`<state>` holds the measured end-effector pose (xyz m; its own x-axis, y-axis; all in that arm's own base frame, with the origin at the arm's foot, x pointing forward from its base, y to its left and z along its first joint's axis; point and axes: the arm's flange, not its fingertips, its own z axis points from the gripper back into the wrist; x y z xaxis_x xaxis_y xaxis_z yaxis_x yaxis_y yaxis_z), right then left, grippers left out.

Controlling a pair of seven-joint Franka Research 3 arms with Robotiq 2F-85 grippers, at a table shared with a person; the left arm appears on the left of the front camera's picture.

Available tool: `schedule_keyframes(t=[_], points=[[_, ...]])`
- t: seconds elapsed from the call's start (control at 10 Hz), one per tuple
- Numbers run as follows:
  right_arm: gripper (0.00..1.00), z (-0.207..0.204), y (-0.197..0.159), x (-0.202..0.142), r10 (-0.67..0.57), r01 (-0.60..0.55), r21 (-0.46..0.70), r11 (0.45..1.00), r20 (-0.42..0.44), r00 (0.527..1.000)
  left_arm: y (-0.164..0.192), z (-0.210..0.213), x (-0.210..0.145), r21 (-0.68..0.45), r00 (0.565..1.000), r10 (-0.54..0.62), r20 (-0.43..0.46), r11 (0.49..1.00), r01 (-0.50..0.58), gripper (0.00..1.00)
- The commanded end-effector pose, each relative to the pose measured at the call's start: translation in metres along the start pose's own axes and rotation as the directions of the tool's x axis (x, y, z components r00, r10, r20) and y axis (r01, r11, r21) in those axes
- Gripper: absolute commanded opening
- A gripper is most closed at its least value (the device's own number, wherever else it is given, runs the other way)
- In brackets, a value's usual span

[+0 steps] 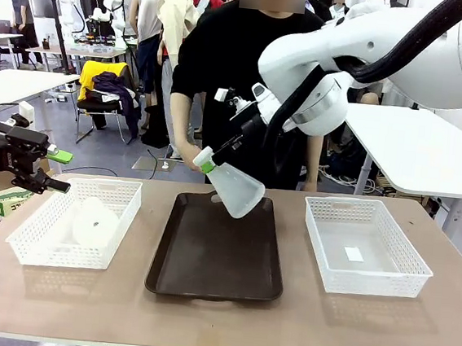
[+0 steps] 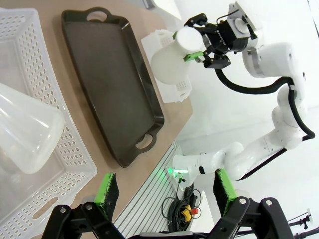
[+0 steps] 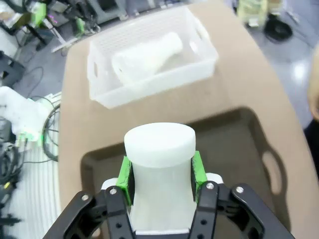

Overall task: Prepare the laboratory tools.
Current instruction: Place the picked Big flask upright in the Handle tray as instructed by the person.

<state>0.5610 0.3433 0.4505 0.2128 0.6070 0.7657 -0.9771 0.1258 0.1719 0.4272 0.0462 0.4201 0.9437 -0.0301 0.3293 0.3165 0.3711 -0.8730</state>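
Right hand (image 1: 207,164) clamps a flask (image 1: 239,192) over the tray (image 1: 214,261) on the tan table (image 1: 200,321) — left hand (image 1: 58,170) apart.

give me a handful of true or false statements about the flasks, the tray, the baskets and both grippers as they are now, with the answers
1. The right gripper holds a flask by its neck. True.
2. That flask stands upright on the dark tray. False: it hangs tilted in the air, clear of the tray.
3. The second flask lies in the left basket. True.
4. The left gripper is shut on the second flask. False: it is open, holds nothing, and sits out past the basket's outer side.
5. The right basket holds a flask. False: there is no flask in it.
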Motion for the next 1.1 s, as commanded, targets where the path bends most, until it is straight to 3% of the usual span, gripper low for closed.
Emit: schedule_keyframes(t=[0.0, 0.3, 0.7, 0.9, 1.0], points=[[0.00, 0.003, 0.009, -0.023, 0.132, -0.147, 0.100, 0.984, 0.145, 0.981, -0.001, 0.002, 0.000, -0.005, 1.000, -0.004, 0.007, 1.000, 0.004, 1.00], [0.00, -0.004, -0.004, -0.042, 0.324, -0.386, 0.107, 0.916, 0.371, 0.871, -0.001, 0.002, 0.000, -0.005, 1.000, -0.004, 0.007, 1.000, 0.004, 1.00], [0.00, -0.022, -0.035, -0.072, 0.326, -0.475, 0.073, 0.877, 0.636, 0.699, -0.001, 0.002, 0.000, -0.005, 1.000, -0.004, 0.007, 1.000, 0.004, 1.00], [0.00, -0.028, -0.043, -0.076, 0.313, -0.482, 0.073, 0.873, 0.674, 0.669, -0.001, 0.002, 0.000, -0.005, 1.000, -0.004, 0.007, 1.000, 0.004, 1.00], [0.00, -0.030, -0.046, -0.071, 0.211, -0.349, 0.107, 0.931, 0.623, 0.753, -0.001, 0.002, 0.000, -0.005, 1.000, -0.004, 0.007, 1.000, 0.004, 1.00]])
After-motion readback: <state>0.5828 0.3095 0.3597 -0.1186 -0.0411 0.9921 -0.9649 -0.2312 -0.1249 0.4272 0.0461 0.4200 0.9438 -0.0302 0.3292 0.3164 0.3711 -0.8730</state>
